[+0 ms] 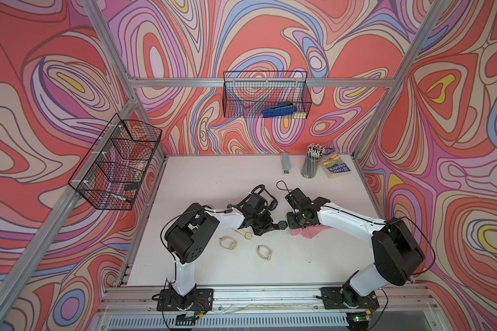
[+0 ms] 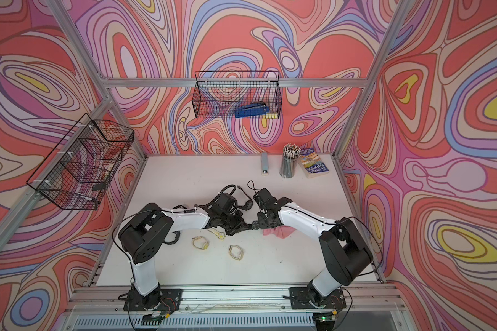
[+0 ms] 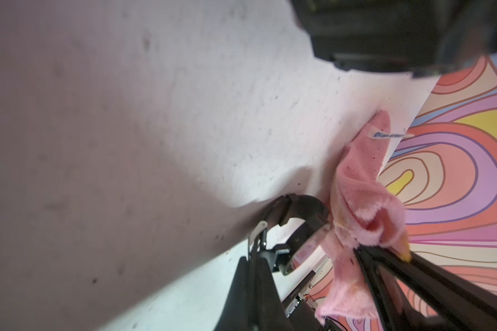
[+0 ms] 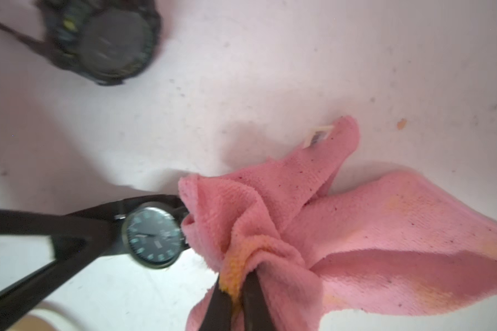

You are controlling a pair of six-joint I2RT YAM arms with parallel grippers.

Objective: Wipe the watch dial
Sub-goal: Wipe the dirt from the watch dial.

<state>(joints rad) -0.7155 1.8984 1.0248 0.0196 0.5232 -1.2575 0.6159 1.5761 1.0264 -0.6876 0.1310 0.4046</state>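
A black watch hangs from my left gripper (image 3: 257, 256), which is shut on its strap (image 3: 299, 205). Its dark dial (image 4: 154, 235) faces up and shows small in both top views (image 1: 282, 225) (image 2: 256, 225), between the two arms. My right gripper (image 4: 237, 286) is shut on a bunched pink cloth (image 4: 370, 229), stained yellow at the pinch. A fold of the cloth touches the dial's right rim, and the rest trails onto the table (image 1: 307, 231). In the left wrist view the dial (image 3: 307, 243) is edge-on, against the cloth (image 3: 356, 200).
Another black watch (image 4: 109, 43) lies on the white table beyond the held one. Three pale watches (image 1: 227, 243) (image 1: 264, 252) (image 1: 247, 235) lie near the left arm. A pencil cup (image 1: 310, 166), a book (image 1: 334, 164) and a grey box (image 1: 286, 164) stand at the back.
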